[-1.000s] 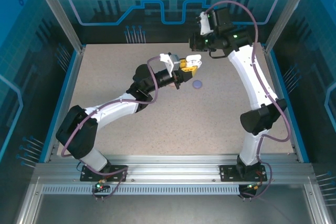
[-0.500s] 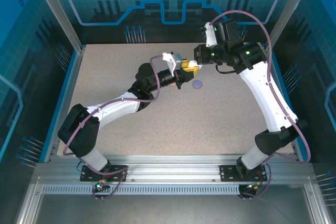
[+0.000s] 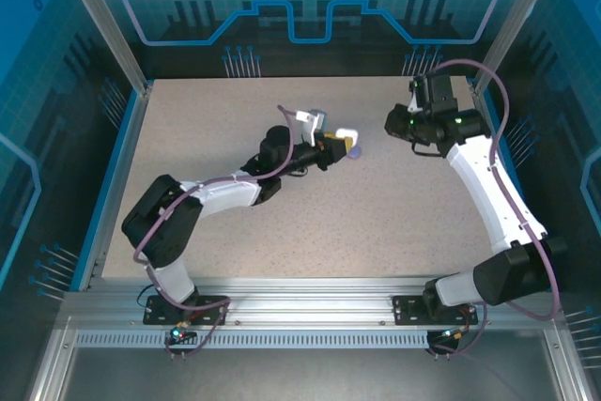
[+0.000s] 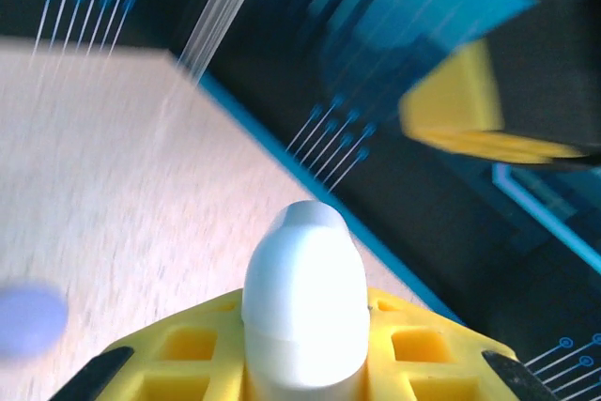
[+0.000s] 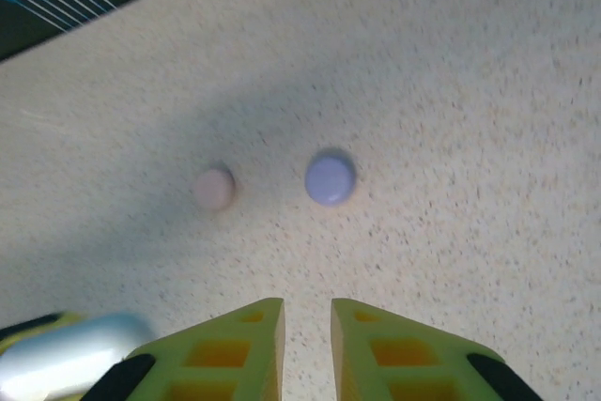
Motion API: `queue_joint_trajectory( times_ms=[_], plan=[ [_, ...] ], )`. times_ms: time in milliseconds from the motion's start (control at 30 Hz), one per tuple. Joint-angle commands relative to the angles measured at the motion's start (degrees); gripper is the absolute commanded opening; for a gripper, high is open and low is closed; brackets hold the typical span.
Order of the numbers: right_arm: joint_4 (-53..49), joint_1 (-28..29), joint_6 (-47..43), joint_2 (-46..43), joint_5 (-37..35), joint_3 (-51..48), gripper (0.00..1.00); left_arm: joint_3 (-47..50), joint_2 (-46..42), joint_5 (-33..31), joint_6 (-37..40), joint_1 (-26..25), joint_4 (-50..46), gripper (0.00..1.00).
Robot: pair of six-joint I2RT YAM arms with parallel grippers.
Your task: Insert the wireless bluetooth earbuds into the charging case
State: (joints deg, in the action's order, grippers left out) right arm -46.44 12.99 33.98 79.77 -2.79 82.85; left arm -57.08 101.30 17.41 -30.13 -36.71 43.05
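We start at the left gripper [image 3: 344,141]. Its yellow fingers [image 4: 413,354] are squeezed tight on the white charging case [image 4: 305,298]. The round top of the case pokes out past them. From above, we see this gripper near the middle of the table [image 3: 394,223], with the case at its tip. Just beside that tip, a small round purple earbud [image 3: 355,149] lies on the table. The gripper does not touch it.

Next comes the right gripper [image 5: 306,316]. Its two yellow fingers stand a little apart, with a thin gap between them. Nothing is in the gap, so it holds nothing. From above, we see it in the far right part of the table, apart from the left gripper and facing it.

Past the right gripper's fingers, the purple earbud lies on the table. A pale pink earbud [image 5: 213,189] lies near it, not touching it. Both look like little round blobs, and we cannot see any stems. In the bottom corner of the right wrist view, the white case shows as a blur.
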Motion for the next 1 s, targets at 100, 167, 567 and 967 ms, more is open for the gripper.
queue_joint_trajectory(
  times_ms=[100,167,567,967],
  plan=[
    [5.28,-1.34,3.88,-5.55,0.81,-10.19,0.25,3.55,6.22,-3.85,-20.12,-0.38,-2.13,0.00],
    [5.82,-1.39,4.24,-6.38,0.82,-12.49,0.27,3.23,8.87,-4.12,-24.21,-0.36,-3.24,0.00],
    [5.30,-1.47,4.52,-10.22,1.29,-15.18,0.41,-0.27,16.39,-1.63,-32.44,-0.26,-14.22,0.21],
    [2.87,-2.22,4.01,-12.61,1.84,-13.14,1.00,1.29,4.43,-6.37,-29.61,2.97,-35.98,0.93]
  ],
)
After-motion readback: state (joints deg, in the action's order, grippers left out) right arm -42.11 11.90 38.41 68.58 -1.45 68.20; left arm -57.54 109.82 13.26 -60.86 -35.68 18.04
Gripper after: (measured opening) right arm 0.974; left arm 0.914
